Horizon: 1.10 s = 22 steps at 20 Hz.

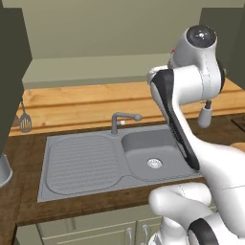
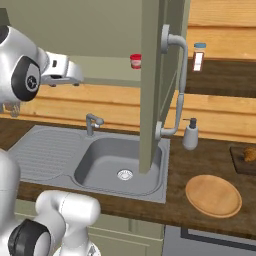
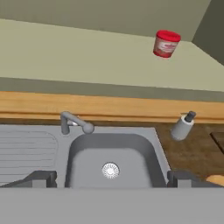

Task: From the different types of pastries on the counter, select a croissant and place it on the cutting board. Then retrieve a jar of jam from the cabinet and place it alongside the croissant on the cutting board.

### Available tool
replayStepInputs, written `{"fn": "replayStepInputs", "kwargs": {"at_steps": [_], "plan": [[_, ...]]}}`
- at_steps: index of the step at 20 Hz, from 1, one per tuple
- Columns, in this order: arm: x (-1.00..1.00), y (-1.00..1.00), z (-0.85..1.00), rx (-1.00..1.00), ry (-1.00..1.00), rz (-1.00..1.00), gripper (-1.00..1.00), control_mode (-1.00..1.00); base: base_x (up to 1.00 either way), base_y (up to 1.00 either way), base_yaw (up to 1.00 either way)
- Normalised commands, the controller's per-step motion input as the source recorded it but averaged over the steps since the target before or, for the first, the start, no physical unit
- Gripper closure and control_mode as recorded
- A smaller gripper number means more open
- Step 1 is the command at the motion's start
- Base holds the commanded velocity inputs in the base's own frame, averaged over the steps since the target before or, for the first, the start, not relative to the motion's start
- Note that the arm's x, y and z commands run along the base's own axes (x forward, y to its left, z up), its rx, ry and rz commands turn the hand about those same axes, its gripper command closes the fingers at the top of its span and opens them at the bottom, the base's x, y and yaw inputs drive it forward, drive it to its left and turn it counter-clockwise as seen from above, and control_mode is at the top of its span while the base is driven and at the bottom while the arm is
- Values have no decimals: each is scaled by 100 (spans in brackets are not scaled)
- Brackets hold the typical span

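The jar of jam (image 3: 166,43), small with a red top and red body, stands on the shelf of the open cabinet, also seen as the jar of jam (image 2: 135,61). My gripper (image 3: 111,179) is open and empty, its fingertips wide apart, hovering above the sink, well short of the jar and about level with it. In the right base view the gripper (image 2: 74,81) points toward the back wall, left of the jar. The croissant (image 2: 250,154) lies on the dark cutting board (image 2: 239,161) at the right edge of the counter (image 2: 200,160).
The cabinet door (image 2: 150,85) stands open, edge-on over the sink (image 2: 120,165), with a long handle (image 2: 177,85). A faucet (image 3: 74,122), a soap dispenser (image 2: 190,134), a round wooden plate (image 2: 213,196), a blue-capped bottle (image 2: 199,56) and a hanging spatula (image 1: 25,122) are around.
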Motion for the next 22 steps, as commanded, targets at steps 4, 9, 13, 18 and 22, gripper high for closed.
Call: {"fn": "replayStepInputs", "kwargs": {"at_steps": [4, 9, 13, 18, 22], "plan": [[36, -31, 29, -5, -17, 0, -100, -100, 0, 0, 0], [35, -41, 49, 0, -10, 0, -100, -100, 0, 0, 0], [33, -33, 24, -1, -2, 0, -100, -100, 0, 0, 0], [61, -19, 0, 0, 0, -8, -100, -100, 0, 0, 0], [44, -48, 0, 0, 0, -18, -100, -100, 0, 0, 0]]}}
